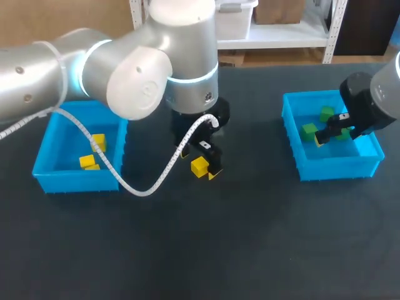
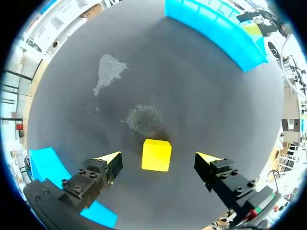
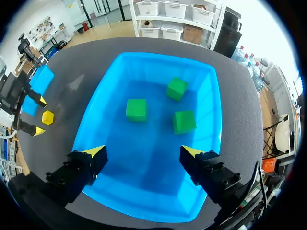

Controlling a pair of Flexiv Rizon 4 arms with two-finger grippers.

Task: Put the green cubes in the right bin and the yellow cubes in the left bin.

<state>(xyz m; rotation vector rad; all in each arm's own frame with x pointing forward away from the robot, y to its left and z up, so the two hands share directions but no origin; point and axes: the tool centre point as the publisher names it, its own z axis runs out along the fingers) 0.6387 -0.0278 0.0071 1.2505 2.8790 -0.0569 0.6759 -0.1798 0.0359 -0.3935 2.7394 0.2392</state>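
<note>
Bench [image 1: 250, 250] dark from edge to edge. The left arm [image 1: 94, 69] comes in from the upper left of the frame, and the left end effector [image 1: 201, 164] is down low just left of centre, right over the yellow cube [image 1: 200, 167]. From the left wrist, the left end effector [image 2: 159, 159] straddles that yellow cube [image 2: 156, 155]; the cube sits flat on the bench with bare surface either side of it, neither finger [image 2: 111, 160] touching, so it's released and gripping nothing.

Left bin [image 1: 75, 181] at mid-left of the frame, well apart from the cube; stored yellow cubes [image 1: 87, 161] lie near its right wall; a white cable [image 1: 140, 187] loops off the arm past the bin's front corner.

Over at the right edge, the right end effector [image 1: 332, 130] hangs above the right bin [image 1: 337, 167]. In the right wrist view the right end effector [image 3: 143, 152] is spread wide, nothing between its fingers; green cubes [image 3: 136, 109], three of them, rest on the right bin's [image 3: 103, 103] floor ahead of the fingers, each apart from the others.
</note>
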